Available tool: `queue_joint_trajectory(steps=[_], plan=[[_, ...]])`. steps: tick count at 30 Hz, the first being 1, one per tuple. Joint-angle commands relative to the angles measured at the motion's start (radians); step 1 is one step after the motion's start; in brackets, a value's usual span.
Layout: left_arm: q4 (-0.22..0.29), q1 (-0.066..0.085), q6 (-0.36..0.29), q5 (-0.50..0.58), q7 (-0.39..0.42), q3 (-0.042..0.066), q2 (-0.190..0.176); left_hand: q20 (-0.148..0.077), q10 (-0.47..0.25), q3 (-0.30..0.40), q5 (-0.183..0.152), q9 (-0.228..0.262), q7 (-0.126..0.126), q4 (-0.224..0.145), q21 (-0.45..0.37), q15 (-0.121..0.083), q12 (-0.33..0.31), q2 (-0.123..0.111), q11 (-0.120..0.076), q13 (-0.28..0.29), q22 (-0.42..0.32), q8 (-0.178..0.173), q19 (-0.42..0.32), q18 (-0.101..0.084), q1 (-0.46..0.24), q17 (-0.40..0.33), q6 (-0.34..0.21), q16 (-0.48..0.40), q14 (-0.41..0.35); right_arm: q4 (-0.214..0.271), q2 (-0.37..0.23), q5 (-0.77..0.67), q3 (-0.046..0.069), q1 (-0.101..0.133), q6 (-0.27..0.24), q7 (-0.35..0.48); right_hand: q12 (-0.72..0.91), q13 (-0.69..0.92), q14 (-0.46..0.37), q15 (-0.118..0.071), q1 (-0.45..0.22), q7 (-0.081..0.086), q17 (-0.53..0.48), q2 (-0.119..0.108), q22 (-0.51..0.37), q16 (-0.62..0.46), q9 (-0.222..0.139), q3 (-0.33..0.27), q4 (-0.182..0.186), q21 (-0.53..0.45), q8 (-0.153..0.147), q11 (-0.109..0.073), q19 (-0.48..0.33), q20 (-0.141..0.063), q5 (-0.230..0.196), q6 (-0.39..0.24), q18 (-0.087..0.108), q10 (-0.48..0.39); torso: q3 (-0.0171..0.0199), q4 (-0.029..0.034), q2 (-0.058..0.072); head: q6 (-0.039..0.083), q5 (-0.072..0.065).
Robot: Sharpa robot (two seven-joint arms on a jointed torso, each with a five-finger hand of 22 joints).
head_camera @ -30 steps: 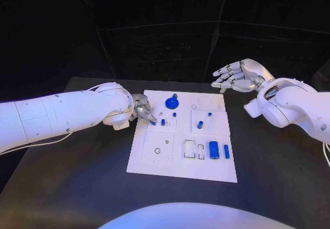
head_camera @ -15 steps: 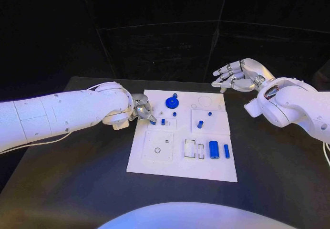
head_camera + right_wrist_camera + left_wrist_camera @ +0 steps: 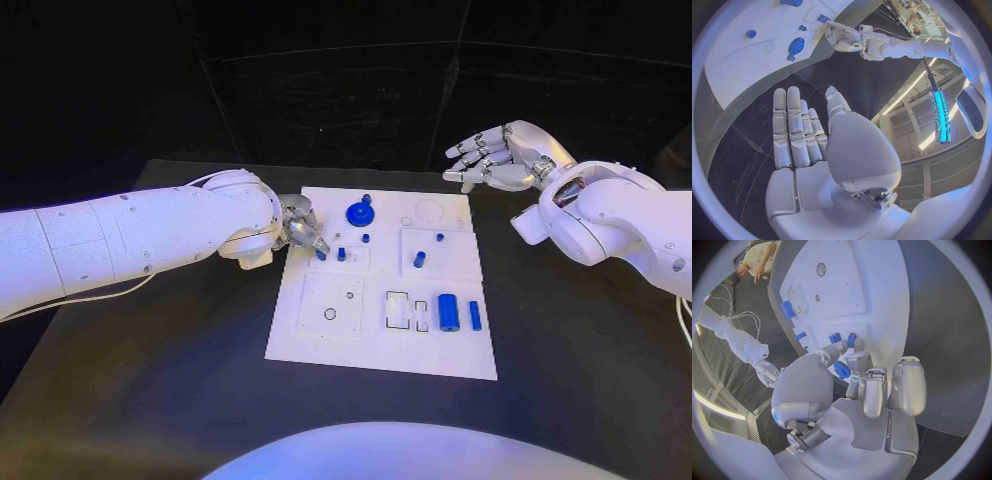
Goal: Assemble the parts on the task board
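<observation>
**Left hand on a small blue part at the board's left edge**

Nearest, low on the white task board (image 3: 378, 340): a blue cylinder (image 3: 449, 313) lying beside a thinner blue bar (image 3: 475, 317), right of centre in the head view, next to two outlined rectangular recesses. Further up the board, a short blue peg (image 3: 420, 260) and a small blue piece (image 3: 342, 255), then a round blue disc with a knob (image 3: 361, 214) near the far edge. At the board's left edge, left of frame centre, the left hand (image 3: 300, 231), fingers drawn together and pinching a small blue part (image 3: 320, 254) (image 3: 851, 341) at their tips, just above the board. Farthest, upper right of the frame, the right hand (image 3: 495, 160) raised off the table beyond the board's far right corner, fingers apart and empty, palm open in the right wrist view (image 3: 817, 150).
</observation>
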Motion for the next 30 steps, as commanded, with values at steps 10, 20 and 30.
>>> queue_joint_trajectory(steps=[10,20,30], plan=[[-0.011,-0.002,0.025,-0.003,-0.004,-0.002,0.013,-0.007,0.010,-0.026,-0.002,-0.007,-0.005,0.009,0.010,-0.009,0.011,-0.003,-0.002,0.009,0.052,-0.007,0.029,0.005,-0.026,0.263,0.017,0.003,0.107,0.005,-0.003,0.003,0.001,0.002,0.003,0.009,0.006,-0.002,0.004,0.005,0.000,0.009,-0.001,0.010,-0.001,-0.007,0.000,-0.003,-0.003,-0.007,0.006,0.002,0.005,-0.001,0.006,-0.005,0.011,-0.008,-0.0004,0.0002,-0.001,-0.002,-0.003],[-0.017,-0.002,0.023,-0.003,-0.005,-0.001,0.014,-0.008,0.013,-0.068,-0.003,-0.017,-0.006,0.034,0.011,-0.010,0.016,-0.007,-0.003,0.014,0.054,-0.011,0.029,0.004,-0.055,0.263,0.029,0.003,0.107,0.006,-0.003,0.003,0.001,0.002,0.002,0.009,0.006,-0.003,0.004,0.005,-0.001,0.009,-0.002,0.010,-0.002,-0.007,0.000,-0.003,-0.004,-0.008,0.006,0.002,0.006,-0.001,0.007,-0.006,0.011,-0.008,-0.0009,0.0012,0.000,-0.002,-0.003],[-0.022,-0.002,0.003,-0.003,-0.006,-0.001,0.012,-0.006,0.013,-0.205,-0.005,-0.033,-0.003,0.101,0.009,-0.009,0.020,-0.007,0.001,0.020,0.056,-0.016,0.030,0.004,-0.116,0.263,0.043,0.003,0.107,0.006,-0.003,0.003,0.001,0.002,0.002,0.009,0.007,-0.005,0.004,0.005,-0.001,0.009,-0.002,0.010,-0.002,-0.008,0.000,-0.004,-0.004,-0.008,0.007,0.002,0.006,-0.001,0.007,-0.006,0.011,-0.009,-0.0008,0.0008,-0.001,-0.003,-0.003]])
